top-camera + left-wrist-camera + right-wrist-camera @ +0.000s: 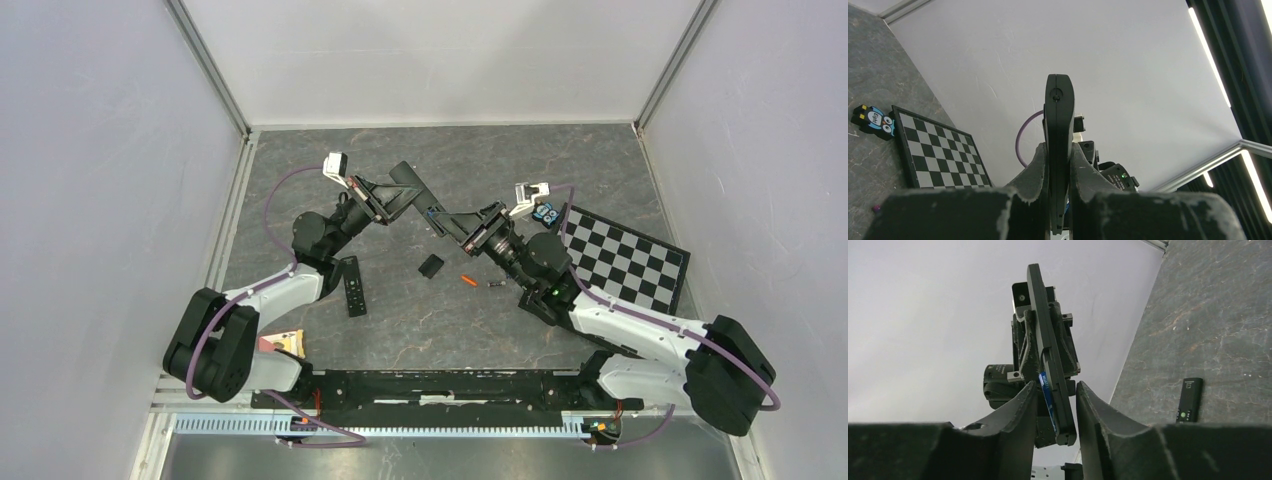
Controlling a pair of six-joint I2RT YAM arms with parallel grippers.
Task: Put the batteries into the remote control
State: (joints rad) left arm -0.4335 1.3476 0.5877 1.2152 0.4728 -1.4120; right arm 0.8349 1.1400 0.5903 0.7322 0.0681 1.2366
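A grey table (560,165) sits between white walls. Above it the left gripper (1058,150) is clamped on the remote (1059,107), held up edge-on. The right gripper (1055,389) straddles the remote's end with the blue battery (1045,386) against it — fingers apart, though whether they press I cannot tell. On the table lie the orange battery (466,279) and dark battery (493,284) — near a black cover (431,265).

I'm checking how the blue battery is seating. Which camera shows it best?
The right wrist view: the blue battery lies against the remote, close up, between the fingers of the right gripper. The top external view shows at most a tiny blue speck; in the left wrist view the remote hides it.
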